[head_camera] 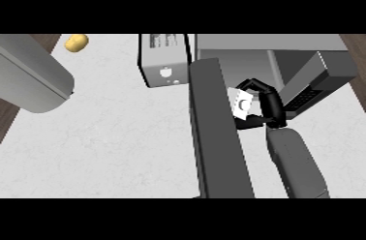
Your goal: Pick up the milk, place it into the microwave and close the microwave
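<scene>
In the head view, your right hand [266, 104] curls round the milk [243, 103], held just beside the open microwave door [214, 132] — the microwave [286, 55] cavity lies up-view, ahead of it. Your left hand isn't visible.

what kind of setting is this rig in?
Likely a kitchen counter: a pale speckled countertop, a microwave with its door swung open, and a milk carton held by the right robot hand at its opening.
</scene>
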{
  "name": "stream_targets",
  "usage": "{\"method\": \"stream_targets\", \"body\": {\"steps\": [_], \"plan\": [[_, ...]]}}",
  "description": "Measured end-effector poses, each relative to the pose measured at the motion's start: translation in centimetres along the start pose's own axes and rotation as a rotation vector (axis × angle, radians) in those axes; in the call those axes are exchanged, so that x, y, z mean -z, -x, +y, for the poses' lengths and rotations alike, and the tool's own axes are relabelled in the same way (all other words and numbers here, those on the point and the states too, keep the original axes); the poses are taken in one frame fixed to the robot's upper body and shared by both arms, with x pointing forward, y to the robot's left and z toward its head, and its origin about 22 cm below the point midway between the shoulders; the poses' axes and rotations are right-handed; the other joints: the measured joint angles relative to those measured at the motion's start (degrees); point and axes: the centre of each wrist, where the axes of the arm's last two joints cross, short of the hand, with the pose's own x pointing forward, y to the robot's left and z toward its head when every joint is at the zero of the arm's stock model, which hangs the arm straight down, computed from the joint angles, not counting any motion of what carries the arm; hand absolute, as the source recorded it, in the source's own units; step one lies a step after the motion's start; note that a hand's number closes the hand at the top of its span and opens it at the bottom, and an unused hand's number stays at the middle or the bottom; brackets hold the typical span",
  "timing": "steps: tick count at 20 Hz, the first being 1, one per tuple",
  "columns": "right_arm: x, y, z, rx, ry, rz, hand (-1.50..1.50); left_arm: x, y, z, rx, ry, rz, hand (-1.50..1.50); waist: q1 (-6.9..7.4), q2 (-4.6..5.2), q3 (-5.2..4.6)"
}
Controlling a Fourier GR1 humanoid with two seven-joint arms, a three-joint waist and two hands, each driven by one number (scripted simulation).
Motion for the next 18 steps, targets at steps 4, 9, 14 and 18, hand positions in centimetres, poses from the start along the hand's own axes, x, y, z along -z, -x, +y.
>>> {"method": "stream_targets", "body": {"steps": [4,9,14,18], "plan": [[3.0,-0.9,0.2,-0.107,-0.019,0.015,1.50,-0.2,0.3,0.1,-0.007,0.006,-0.010,-1.50,0.28,0.14,0.02],[5.9,-1.2,0.2,-0.231,-0.043,0.036,1.50,0.4,0.2,0.2,-0.015,0.017,-0.018,-1.50,0.67,0.35,0.00],[7.8,-1.4,-0.4,-0.330,0.005,0.059,1.50,0.7,0.9,0.2,-0.028,0.037,-0.023,-1.50,1.91,0.90,0.04],[9.2,-1.8,0.3,-0.372,0.064,0.074,1.50,1.3,1.3,0.0,-0.036,0.053,-0.029,-1.50,3.15,1.54,0.10]]}}
